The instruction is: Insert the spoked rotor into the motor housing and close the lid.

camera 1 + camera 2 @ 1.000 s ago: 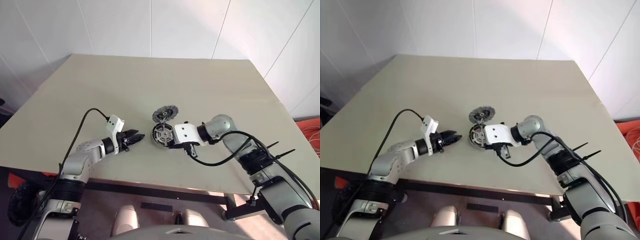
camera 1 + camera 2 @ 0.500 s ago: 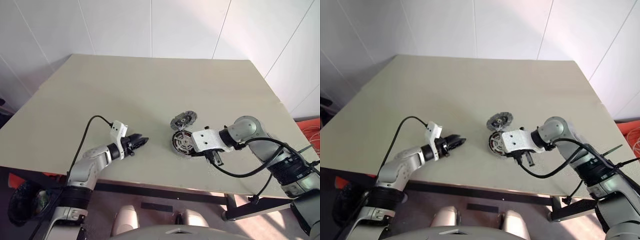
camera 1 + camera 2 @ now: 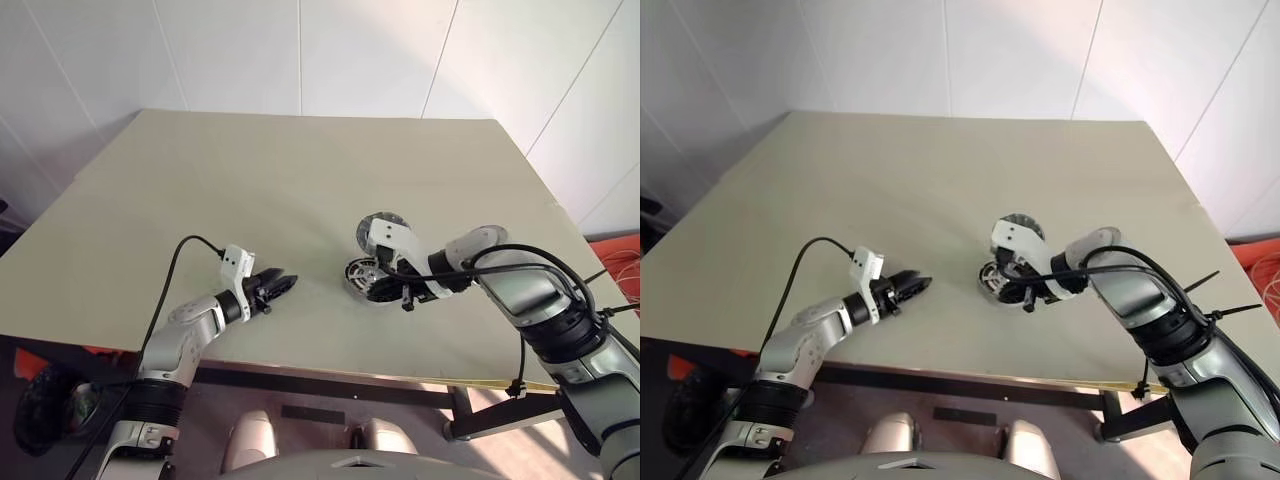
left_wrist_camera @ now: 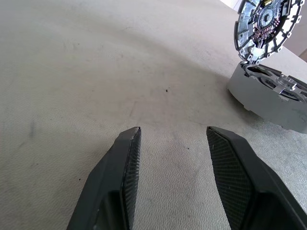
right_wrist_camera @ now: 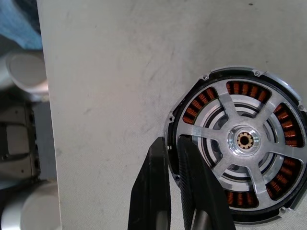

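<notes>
The motor housing (image 5: 242,88) lies flat on the table near its front edge, with copper-red windings in a ring. Inside that ring the spoked rotor (image 5: 229,112) lies with pale spokes over dark rings around a silver hub. The lid (image 4: 265,21) stands upright on the housing's far rim, grey, ribbed and blue-marked. My right gripper (image 5: 170,141) reaches down from above and is shut on the housing's near rim, one finger outside the wall and one inside. My left gripper (image 4: 172,130) hovers open and empty just above the table, left of the housing and pointing at it.
The beige table (image 3: 250,180) runs wide to the back and to the left. Its front edge lies close below both hands. A black cable (image 3: 175,260) loops from the left wrist, and more cable (image 3: 500,265) hangs along the right forearm.
The right wrist has rolled so its white mount is now above the housing. The housing and upright lid have shifted right with it. The left gripper has barely moved.
</notes>
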`<action>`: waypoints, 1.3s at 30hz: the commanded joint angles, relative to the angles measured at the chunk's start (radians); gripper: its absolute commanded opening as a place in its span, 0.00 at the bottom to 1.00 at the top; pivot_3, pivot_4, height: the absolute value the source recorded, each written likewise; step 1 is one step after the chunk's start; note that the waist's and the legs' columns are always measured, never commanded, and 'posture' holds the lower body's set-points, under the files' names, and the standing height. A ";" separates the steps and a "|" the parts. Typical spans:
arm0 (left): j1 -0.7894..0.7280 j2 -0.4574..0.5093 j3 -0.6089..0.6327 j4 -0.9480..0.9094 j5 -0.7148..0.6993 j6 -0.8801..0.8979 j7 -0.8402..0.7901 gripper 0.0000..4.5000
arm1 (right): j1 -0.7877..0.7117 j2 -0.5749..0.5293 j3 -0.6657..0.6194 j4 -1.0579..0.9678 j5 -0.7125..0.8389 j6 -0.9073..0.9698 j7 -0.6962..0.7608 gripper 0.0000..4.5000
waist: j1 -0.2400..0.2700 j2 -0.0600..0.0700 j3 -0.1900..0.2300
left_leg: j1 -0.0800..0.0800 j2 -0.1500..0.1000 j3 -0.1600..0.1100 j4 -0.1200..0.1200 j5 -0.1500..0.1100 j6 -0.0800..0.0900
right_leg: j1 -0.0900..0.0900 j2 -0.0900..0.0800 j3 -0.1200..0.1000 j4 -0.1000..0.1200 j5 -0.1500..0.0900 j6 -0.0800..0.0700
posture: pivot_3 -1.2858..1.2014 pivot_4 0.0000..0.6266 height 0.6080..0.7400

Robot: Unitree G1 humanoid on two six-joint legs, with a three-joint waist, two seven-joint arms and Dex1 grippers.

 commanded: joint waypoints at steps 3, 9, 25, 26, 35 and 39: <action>-0.008 0.017 0.018 -0.011 -0.003 -0.013 -0.001 0.51 | -0.056 0.069 -0.030 0.030 0.035 0.089 -0.127 0.00 | -0.004 0.000 0.000 | 0.001 0.000 0.000 -0.001 0.001 -0.001 | 0.001 0.000 0.001 0.001 0.000 0.000 | 0.52 0.00 1.00; -0.008 0.033 0.024 -0.016 -0.006 -0.010 0.001 0.51 | -0.050 0.040 -0.013 0.013 0.081 0.014 -0.109 0.21 | -0.002 0.000 0.000 | 0.004 0.001 0.000 -0.003 0.005 -0.009 | 0.002 0.001 0.001 0.002 -0.003 0.005 | 0.52 0.00 1.00; -0.047 0.050 0.036 0.045 0.001 -0.035 -0.012 0.51 | 0.037 -0.207 -0.096 0.097 0.053 -0.863 0.209 0.57 | 0.007 0.000 0.000 | -0.001 0.000 0.000 -0.002 0.003 -0.005 | -0.002 0.000 0.000 0.000 0.001 -0.001 | 0.52 0.00 1.00; -0.048 0.051 0.037 0.047 0.001 -0.036 -0.013 0.51 | 0.024 -0.214 -0.102 0.114 0.053 -0.878 0.218 0.57 | 0.004 0.000 0.000 | -0.001 0.000 0.000 -0.001 0.002 -0.003 | -0.001 0.000 0.000 0.000 0.001 -0.001 | 0.52 0.00 1.00; -0.062 0.048 0.033 0.051 0.002 -0.037 -0.007 0.51 | -0.033 -0.165 -0.044 0.211 -0.070 -0.983 0.175 0.57 | -0.004 -0.001 0.000 | -0.001 0.001 0.000 -0.001 0.003 -0.003 | -0.001 0.001 0.000 0.002 0.001 -0.001 | 0.52 0.00 1.00; -0.064 0.043 0.037 0.051 0.002 -0.039 0.004 0.51 | -0.048 -0.087 0.015 0.290 -0.172 -1.008 0.114 0.57 | -0.003 -0.001 0.000 | -0.001 0.001 0.000 0.000 0.003 -0.002 | -0.001 0.000 0.000 0.002 0.001 -0.001 | 0.52 0.00 1.00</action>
